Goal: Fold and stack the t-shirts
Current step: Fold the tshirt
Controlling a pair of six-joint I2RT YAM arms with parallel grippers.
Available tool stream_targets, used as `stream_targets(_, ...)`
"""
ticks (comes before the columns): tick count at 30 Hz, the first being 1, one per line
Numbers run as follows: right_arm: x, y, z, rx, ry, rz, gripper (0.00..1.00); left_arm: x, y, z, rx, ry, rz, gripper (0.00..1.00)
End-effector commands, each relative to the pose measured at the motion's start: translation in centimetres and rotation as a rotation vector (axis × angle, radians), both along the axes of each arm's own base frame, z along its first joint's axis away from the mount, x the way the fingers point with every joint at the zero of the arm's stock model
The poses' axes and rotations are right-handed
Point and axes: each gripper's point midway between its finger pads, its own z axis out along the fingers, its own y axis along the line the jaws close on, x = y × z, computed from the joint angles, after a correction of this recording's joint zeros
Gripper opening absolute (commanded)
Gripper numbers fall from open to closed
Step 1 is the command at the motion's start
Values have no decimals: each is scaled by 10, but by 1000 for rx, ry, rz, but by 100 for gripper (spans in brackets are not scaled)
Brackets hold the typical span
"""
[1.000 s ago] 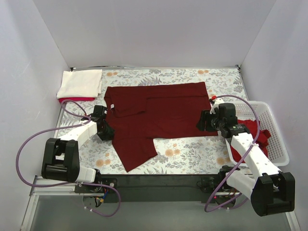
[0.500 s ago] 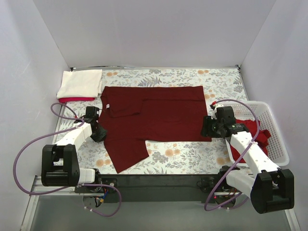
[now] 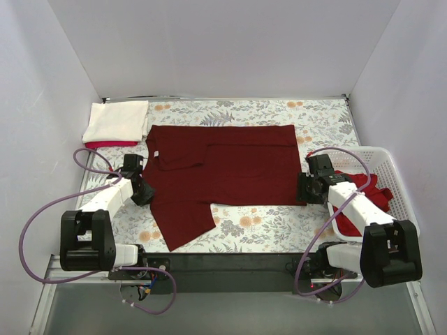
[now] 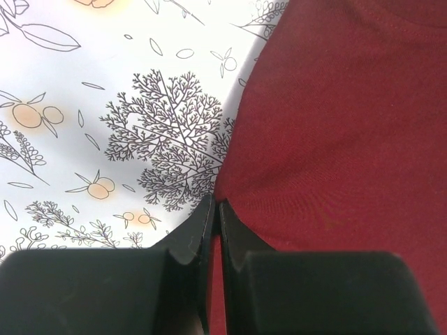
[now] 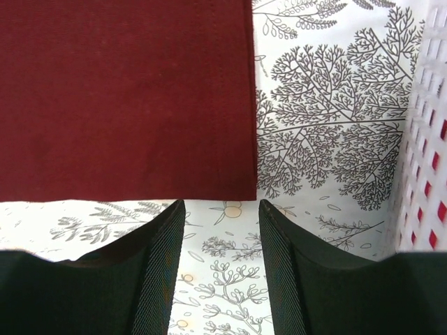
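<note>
The left end effector is closed down to a hairline gap. In its wrist view its fingertips pinch the left edge of the maroon t-shirt, with a thin strip of red cloth showing between the black fingers. The right end effector stands open, its two fingers well apart, and holds nothing. In its wrist view the gap sits over the bare patterned desk, just beside the lower right hem corner of the maroon t-shirt.

The maroon t-shirt lies spread flat across the middle of the floral-printed desk, collar to the left and hem to the right. One sleeve is folded in over the chest and the other reaches toward the near edge. A small pale tag at the collar is too small to read.

At the far left corner a folded cream-white t-shirt rests on a brighter red t-shirt, of which only a strip shows. To the right, a white lattice basket holds crumpled red garments. Its wall also shows at the right edge of the right wrist view.
</note>
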Motion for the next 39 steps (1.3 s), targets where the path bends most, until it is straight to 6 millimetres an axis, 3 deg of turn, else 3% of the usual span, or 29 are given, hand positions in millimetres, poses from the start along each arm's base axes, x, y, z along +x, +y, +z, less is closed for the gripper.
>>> stream_targets(1,5,-3,-3,-25,8,-27,52,6,4,11,15,-57,-4,0)
stream_targets(16,-6,-8,-33,-42,84,-83,46,7,3,13,11,-69,-10,0)
stream_targets(19,-6,-7,-32,-37,82,-81,28,8,3,15,9,-75,-10,0)
stream_targets(21,-7,-6,-30,-33,83,-78,5,8,3,16,13,-77,-8,0)
stream_targets(22,-7,-5,-28,-30,84,-76,1,9,3,17,12,-80,-5,0)
stream_targets(27,-2,-7,-8,-38,48,-58,1,9,1,24,-2,-86,-11,0)
stream_targets(32,16,-2,27,-18,-35,-39,1,23,-3,46,-20,-127,-27,0)
stream_targets(39,44,0,54,-21,-81,-22,1,54,6,75,-30,-186,8,0)
